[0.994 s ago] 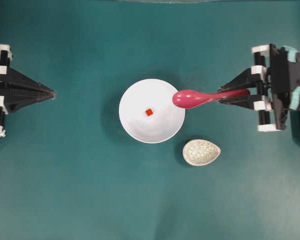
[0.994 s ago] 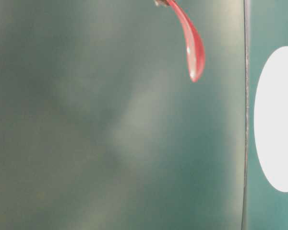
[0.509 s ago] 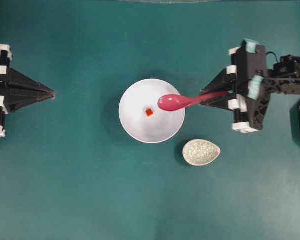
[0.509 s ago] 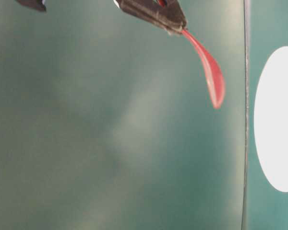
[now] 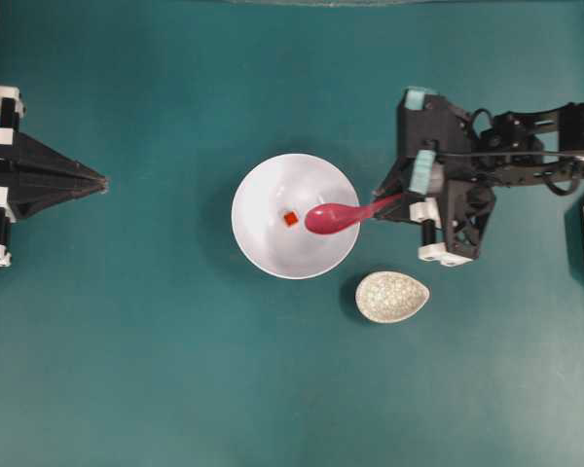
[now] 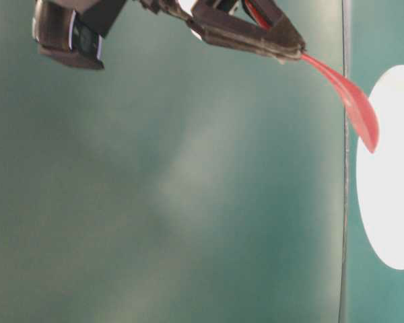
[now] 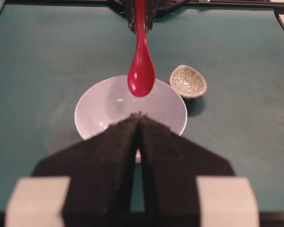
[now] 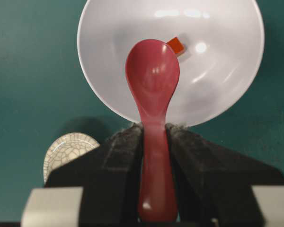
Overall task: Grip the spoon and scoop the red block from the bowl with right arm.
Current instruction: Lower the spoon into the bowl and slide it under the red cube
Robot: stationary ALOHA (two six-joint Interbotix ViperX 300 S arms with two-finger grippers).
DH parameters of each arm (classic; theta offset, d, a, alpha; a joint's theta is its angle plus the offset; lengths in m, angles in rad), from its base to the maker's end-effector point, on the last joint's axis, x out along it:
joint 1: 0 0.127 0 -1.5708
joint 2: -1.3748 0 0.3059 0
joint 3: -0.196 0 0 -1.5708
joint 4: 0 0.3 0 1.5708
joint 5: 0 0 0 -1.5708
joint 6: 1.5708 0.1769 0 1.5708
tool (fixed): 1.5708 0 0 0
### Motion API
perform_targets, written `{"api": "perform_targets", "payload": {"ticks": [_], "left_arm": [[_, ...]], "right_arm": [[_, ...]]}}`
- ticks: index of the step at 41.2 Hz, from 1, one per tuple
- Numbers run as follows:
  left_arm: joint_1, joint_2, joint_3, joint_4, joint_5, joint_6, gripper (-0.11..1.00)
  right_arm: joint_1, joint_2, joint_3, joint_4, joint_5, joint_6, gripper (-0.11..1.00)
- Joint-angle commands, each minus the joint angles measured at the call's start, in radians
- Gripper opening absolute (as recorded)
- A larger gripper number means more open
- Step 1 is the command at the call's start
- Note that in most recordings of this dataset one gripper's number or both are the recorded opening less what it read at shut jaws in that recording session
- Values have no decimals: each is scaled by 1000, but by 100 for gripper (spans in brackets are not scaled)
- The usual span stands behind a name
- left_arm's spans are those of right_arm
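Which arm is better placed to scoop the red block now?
Right: the right gripper holds the spoon over the bowl, beside the red block. The left gripper is shut, well away.

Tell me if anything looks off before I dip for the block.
Nothing stands out. The spoon sits straight in the right gripper, scoop poised over the bowl beside the red block. The bowl is upright, nothing spilled. The speckled dish sits apart from the bowl; the left gripper is parked, shut.

Right hand (image 8: 155, 135) clamped; left hand (image 7: 138, 116) closed.
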Motion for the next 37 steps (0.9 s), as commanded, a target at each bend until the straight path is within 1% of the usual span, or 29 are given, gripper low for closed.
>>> {"api": "perform_targets", "payload": {"ticks": [1,17,26,31,37], "left_arm": [[3,5,-28,2,-9,3,0],[3,5,-28,2,-11,3,0],[2,5,-28,2,-11,3,0],[3,5,-29,2,-11,3,0],[3,5,-29,2,-11,3,0]], "right_arm": [[-3,11,-49,3,17,2,25],[-3,118,-133,3,89,2,25],[-3,164,-158,3,106,5,25],[-9,176,-163,3,115,34,25],[-25,179,-161,-3,110,94,25]]}}
